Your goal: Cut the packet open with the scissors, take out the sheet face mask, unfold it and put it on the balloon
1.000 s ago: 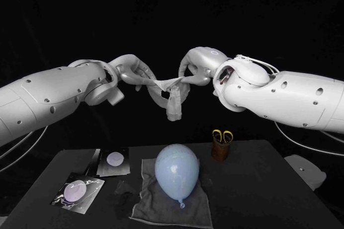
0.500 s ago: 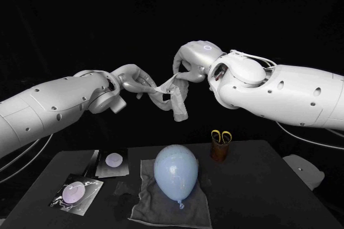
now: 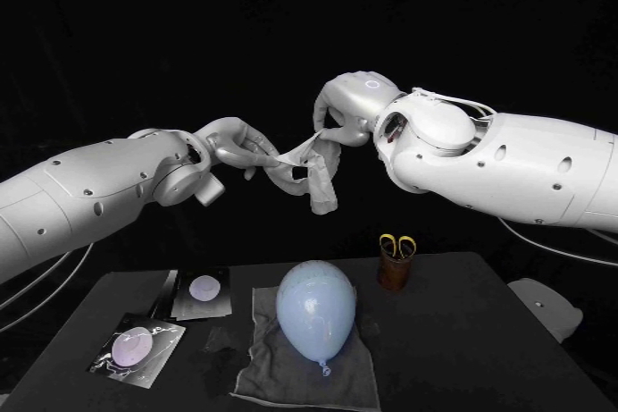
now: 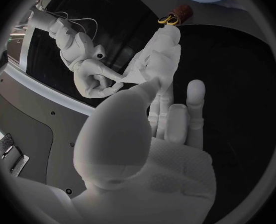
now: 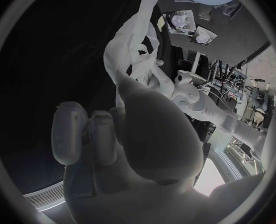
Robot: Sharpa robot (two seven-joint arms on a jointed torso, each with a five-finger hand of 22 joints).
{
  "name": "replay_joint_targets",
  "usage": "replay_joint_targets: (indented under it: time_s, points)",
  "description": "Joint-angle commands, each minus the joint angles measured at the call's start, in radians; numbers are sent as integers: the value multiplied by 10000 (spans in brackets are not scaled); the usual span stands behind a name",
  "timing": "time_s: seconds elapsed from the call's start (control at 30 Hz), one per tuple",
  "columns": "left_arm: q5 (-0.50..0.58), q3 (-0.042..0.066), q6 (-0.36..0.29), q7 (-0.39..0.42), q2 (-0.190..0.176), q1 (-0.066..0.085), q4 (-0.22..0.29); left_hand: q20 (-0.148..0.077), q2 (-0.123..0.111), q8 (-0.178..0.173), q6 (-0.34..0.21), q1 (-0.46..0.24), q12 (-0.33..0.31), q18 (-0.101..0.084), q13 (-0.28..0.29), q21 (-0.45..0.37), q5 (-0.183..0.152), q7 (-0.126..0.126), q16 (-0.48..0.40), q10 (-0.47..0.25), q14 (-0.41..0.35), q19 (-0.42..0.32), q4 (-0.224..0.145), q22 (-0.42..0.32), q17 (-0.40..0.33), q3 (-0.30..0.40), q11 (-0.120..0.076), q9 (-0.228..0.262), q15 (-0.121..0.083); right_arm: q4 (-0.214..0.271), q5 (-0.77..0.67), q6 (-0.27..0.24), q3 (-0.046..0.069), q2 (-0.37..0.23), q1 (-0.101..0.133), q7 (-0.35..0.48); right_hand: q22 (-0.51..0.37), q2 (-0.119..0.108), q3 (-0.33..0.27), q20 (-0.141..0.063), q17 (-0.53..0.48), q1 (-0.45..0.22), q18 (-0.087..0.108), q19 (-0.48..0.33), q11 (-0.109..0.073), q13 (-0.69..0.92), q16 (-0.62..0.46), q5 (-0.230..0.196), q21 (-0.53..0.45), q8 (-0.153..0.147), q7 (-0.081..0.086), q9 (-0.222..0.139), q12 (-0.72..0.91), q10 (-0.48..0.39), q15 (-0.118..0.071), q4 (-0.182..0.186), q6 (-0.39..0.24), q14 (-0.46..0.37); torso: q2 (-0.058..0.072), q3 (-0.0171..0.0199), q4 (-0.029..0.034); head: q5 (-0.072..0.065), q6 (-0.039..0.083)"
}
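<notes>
Fingers of the left hand and of the right hand each pinch one upper edge of the sheet face mask, high above the table. The other left fingers stand straight, free of it. The balloon lies below on a grey cloth. The mask hangs as a crumpled, half-folded strip between the hands. I judge that a too strong pull apart can tear the thin sheet, or it slips from one pinch and sticks to itself.
</notes>
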Motion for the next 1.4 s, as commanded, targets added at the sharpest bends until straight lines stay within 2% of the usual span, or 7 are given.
replay_joint_targets:
  time_s: [0.03, 0.2, 0.43, 0.6, 1.1, 1.4]
  points:
    - [752, 36, 257, 154, -111, -4, 27, -14, -2, 16, 55, -71, -47, 14, -6, -2, 44, -25, 53, 94, 38, 40, 65, -14, 7, -14, -7, 193, -36, -77, -454, 307, -2, -35, 19, -183, 2098, -116, 80, -65, 2634, -14, -202, 371, -322, 1564, 58, 12, 26, 62, -62, -1, 51, 769, -91, 18, 10, 1044, 8, -2, -8, 4, 6]
    - [1154, 85, 364, 157, -273, 21, 76, -16, -9, 15, 58, -62, -48, 12, -6, 3, 44, -29, 51, 106, 39, 55, 61, -1, 4, -12, -14, 196, -41, -175, -486, 316, -40, -61, 14, -191, 2101, -120, 85, -66, 2634, -18, -204, 374, -323, 1565, 58, 12, 37, 66, -64, -1, 52, 770, -91, 23, 10, 1044, 1, 4, 6, -16, -13]
    - [1297, 162, 409, 117, -353, 135, 142, -18, -14, 13, 59, -54, -51, 13, -6, 0, 44, -29, 49, 109, 34, 56, 57, -6, -8, -10, -17, 197, -44, -250, -492, 243, -110, -92, -25, -171, 2098, -136, 103, -68, 2634, -38, -202, 369, -329, 1573, 58, 12, 26, 79, -73, -1, 57, 777, -94, 42, 9, 1044, -9, 6, -5, 14, -43]
    - [1288, 185, 352, 104, -354, 186, 121, -20, -21, 11, 61, -43, -56, 18, -7, -15, 45, -29, 47, 114, 38, 42, 51, -31, -5, -6, -20, 200, -48, -283, -489, 176, -145, -95, -63, -144, 2095, -141, 109, -69, 2634, -44, -200, 365, -332, 1566, 58, 12, 15, 83, -76, -1, 49, 773, -95, 48, 8, 1044, -11, 13, -7, 38, -14]
    - [1118, 193, 195, 59, -268, 226, 22, -24, -24, 7, 63, -37, -64, 24, -8, -31, 46, -28, 36, 120, -17, 31, 53, -58, -105, -1, -20, 203, -53, -249, 37, -248, -169, -145, -94, -7, 2081, -172, 136, -74, 2634, -85, -189, 345, -342, 1510, 58, 12, -41, 101, -90, -4, -10, 737, -102, 88, -6, 1044, -6, 0, 1, 40, 15]
    - [760, 192, 423, 2, -335, 231, 202, -26, -30, 4, 64, -30, -71, 20, -9, -25, 46, -28, 35, 120, 1, 46, 51, -45, -75, 3, -21, 205, -55, -117, 495, -321, -176, -233, -102, 36, 2078, -177, 145, -75, 2634, -89, -186, 339, -344, 1473, 58, 13, -56, 102, -91, -6, -47, 712, -105, 96, -14, 1044, -3, 4, 0, 58, 20]
